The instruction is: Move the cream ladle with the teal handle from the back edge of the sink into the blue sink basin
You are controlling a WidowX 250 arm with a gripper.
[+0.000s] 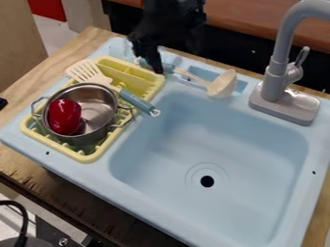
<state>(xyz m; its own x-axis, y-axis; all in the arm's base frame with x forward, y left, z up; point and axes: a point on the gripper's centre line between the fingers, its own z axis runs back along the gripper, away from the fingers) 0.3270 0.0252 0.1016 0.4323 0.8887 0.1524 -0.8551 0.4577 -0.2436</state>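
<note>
This looks like a play kitchen in a robot lab: a pale blue sink unit [258, 149] set into a wooden top [16, 161], a grey faucet [277, 79] at 2 o'clock, and a yellow dish rack [82, 157] with a metal pot [98, 112] at 10. A robot arm [171, 21] at 12 and a black cable [24, 219] at 8 suggest the lab.

Sink [213, 140]: plain pale blue, black drain hole [207, 181] at five o'clock. Dish rack [84, 158], ten o'clock: pale yellow. Saucepan [100, 107]: silver. Bell pepper [63, 117] in it: glossy deep red. Slotted spatula [88, 72]: cream head, grey-blue handle. Ladle [222, 85], one o'clock: cream. Faucet [277, 82], two o'clock: grey. Gripper [148, 60], twelve o'clock: black. Countertop [18, 161]: brown wood grain.
</note>
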